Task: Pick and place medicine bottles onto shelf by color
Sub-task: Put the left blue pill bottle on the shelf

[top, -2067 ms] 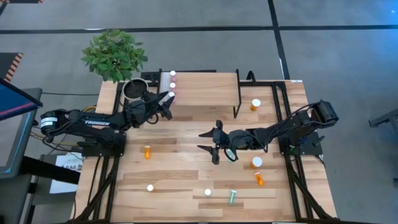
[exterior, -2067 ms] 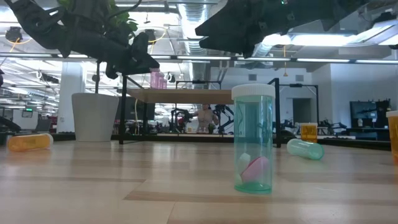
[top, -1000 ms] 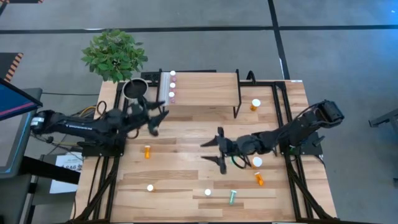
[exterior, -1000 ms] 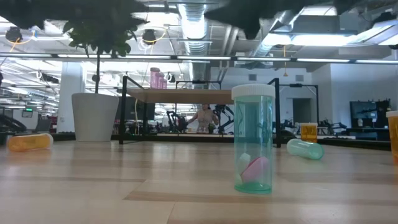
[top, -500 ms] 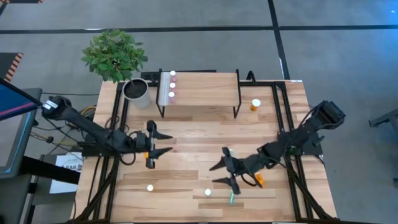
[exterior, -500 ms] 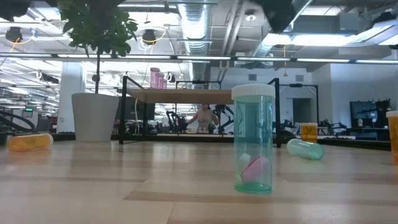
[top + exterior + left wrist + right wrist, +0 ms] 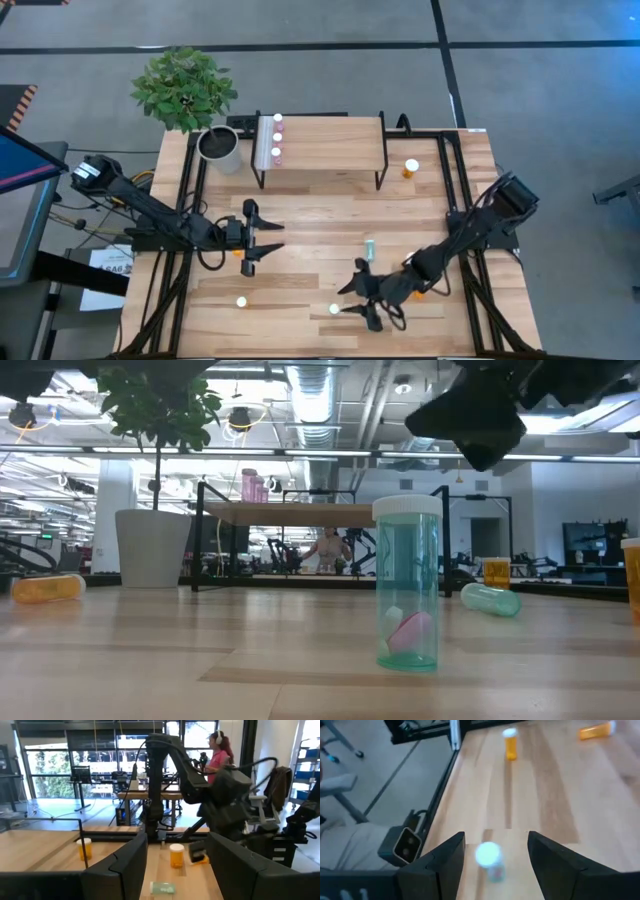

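One upright teal bottle (image 7: pixel 488 861) is sitting lower centre between the spread fingers of the right gripper (image 7: pixel 490 851) (light, smooth, tippable: grip mid-body).

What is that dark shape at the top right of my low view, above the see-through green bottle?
Observer: That is the right gripper. From above, its fingers are spread open right beside a white-capped vial near the table's front edge.
Operator: How many bottles are on the shelf? I can only make out something pink.
Observer: Three pink vials stand in a row at the left end of the shelf.
Operator: Where is the other arm?
Observer: The left gripper is over the table's left side, in front of the shelf, also open and holding nothing.
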Robot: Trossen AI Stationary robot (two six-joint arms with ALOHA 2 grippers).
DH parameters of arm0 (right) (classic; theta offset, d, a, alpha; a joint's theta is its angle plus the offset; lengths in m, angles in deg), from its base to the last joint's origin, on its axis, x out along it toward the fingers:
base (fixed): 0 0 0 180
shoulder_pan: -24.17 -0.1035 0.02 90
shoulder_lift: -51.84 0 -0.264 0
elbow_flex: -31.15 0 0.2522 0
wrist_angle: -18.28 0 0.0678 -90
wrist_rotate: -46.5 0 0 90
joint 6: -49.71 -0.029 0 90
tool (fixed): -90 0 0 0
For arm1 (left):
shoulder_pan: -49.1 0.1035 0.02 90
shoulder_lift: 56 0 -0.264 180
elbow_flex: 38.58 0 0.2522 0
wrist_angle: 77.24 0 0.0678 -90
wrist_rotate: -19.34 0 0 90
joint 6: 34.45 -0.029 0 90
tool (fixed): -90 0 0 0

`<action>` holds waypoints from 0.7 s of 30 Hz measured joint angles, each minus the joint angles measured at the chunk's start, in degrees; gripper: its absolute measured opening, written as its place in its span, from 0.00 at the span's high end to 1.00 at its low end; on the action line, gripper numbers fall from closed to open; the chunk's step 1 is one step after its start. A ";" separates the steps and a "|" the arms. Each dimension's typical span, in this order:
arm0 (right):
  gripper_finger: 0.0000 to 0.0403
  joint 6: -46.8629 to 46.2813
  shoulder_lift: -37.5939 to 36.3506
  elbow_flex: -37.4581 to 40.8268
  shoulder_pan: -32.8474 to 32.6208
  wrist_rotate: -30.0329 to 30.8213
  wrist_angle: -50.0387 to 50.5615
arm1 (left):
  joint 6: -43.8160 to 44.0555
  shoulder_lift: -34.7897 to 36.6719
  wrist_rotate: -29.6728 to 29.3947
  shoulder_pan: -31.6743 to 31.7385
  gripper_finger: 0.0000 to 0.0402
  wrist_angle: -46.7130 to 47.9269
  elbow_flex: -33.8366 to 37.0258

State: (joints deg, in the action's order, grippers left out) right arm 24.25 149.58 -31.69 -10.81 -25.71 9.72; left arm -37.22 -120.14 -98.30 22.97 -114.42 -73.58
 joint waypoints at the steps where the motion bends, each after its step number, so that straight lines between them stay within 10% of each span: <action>1: 0.41 0.05 1.06 -0.83 -0.01 -0.30 0.45 | 0.17 0.00 -0.02 0.02 0.52 0.16 0.00; 21: 0.43 0.11 11.34 -9.31 1.05 -2.72 8.98 | 0.84 0.00 -0.02 0.02 0.52 2.37 0.00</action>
State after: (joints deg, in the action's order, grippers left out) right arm 24.36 160.92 -41.01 -9.77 -28.43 18.69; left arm -36.39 -120.14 -98.32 22.99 -112.05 -73.58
